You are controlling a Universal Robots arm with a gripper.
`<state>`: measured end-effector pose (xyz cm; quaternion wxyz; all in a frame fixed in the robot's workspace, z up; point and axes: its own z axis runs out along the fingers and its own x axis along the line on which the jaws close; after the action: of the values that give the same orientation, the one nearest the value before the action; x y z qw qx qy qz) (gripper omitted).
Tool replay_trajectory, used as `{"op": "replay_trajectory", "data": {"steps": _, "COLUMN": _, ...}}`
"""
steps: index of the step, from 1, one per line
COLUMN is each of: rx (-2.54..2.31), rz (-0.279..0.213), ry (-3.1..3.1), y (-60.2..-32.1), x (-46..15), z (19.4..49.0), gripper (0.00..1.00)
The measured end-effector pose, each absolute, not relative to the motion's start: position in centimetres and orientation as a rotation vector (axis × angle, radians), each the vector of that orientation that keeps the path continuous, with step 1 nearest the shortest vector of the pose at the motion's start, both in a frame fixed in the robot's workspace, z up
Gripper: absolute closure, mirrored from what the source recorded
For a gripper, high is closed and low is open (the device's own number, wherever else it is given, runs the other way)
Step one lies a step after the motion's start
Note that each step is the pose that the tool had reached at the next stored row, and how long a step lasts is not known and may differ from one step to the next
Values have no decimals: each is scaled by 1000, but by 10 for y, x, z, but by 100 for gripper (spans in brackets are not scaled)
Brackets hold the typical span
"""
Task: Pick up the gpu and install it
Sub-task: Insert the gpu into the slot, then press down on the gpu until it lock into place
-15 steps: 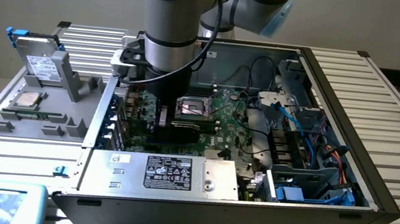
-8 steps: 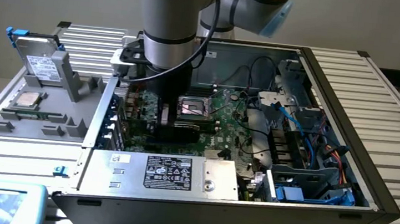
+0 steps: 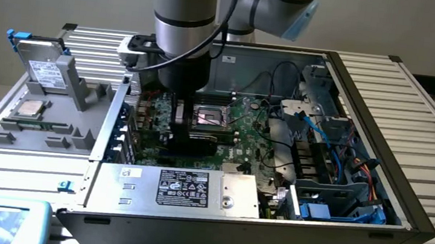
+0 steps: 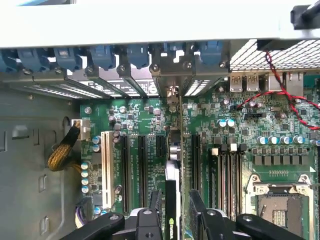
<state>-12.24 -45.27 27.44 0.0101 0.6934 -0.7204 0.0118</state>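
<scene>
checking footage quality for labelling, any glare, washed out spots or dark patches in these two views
Wrist view: the case edge is blown out to near white, while the motherboard is evenly lit and the gpu between the jaws reads clearly. Exterior view: the arm throws a dark patch over the board beneath it; the power supply looks soft.

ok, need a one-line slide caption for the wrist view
Gripper is open around the gpu, which stands edge-on at the motherboard expansion slots, its bracket at the rear slot openings.
</scene>
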Motion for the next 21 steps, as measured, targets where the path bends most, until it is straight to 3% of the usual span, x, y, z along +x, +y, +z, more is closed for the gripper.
{"op": "replay_trajectory", "data": {"steps": 8, "rx": 2158, "rz": 33, "ry": -2251, "y": -453, "x": -123, "z": 307, "gripper": 64}}
{"op": "replay_trajectory", "data": {"steps": 21, "rx": 2156, "rz": 30, "ry": -2251, "y": -453, "x": -123, "z": 308, "gripper": 64}}
